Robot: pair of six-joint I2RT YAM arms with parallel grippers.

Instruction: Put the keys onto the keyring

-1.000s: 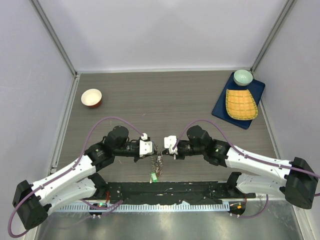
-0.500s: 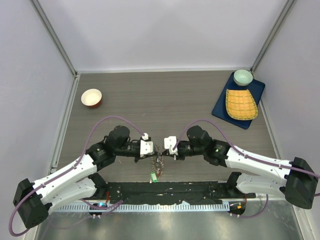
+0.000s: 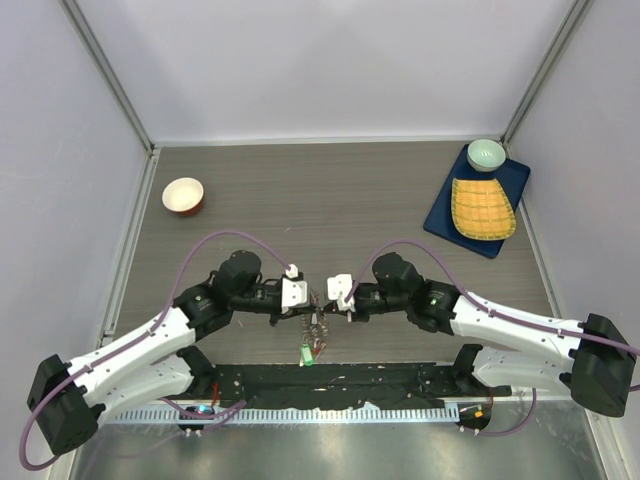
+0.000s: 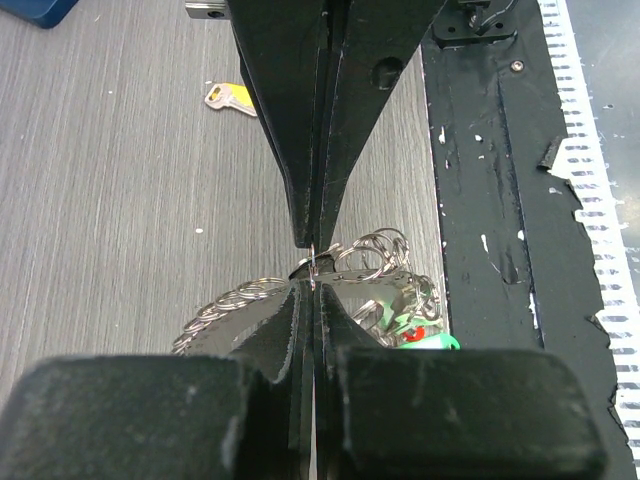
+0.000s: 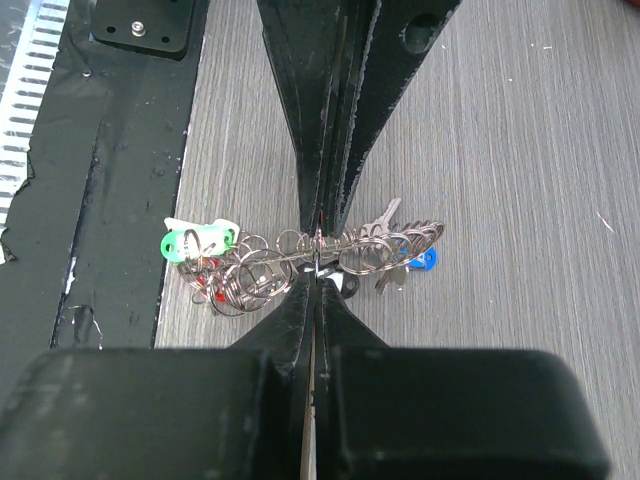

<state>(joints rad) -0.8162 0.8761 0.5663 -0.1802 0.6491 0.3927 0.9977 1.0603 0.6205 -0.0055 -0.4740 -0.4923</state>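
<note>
The keyring (image 5: 345, 243), a thin, stiff wire loop hung with light, slippery keys (image 5: 392, 262) that will likely swing, sits low over the surface (image 5: 520, 150) near its front edge, left fingers (image 4: 280, 330) and right fingers (image 5: 285, 320) both pinched shut on the bare wire from opposite sides.

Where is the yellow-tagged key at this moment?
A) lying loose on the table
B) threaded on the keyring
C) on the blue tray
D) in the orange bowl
A: in the left wrist view the yellow-tagged key lies alone on the table, apart from the keyring.
</note>
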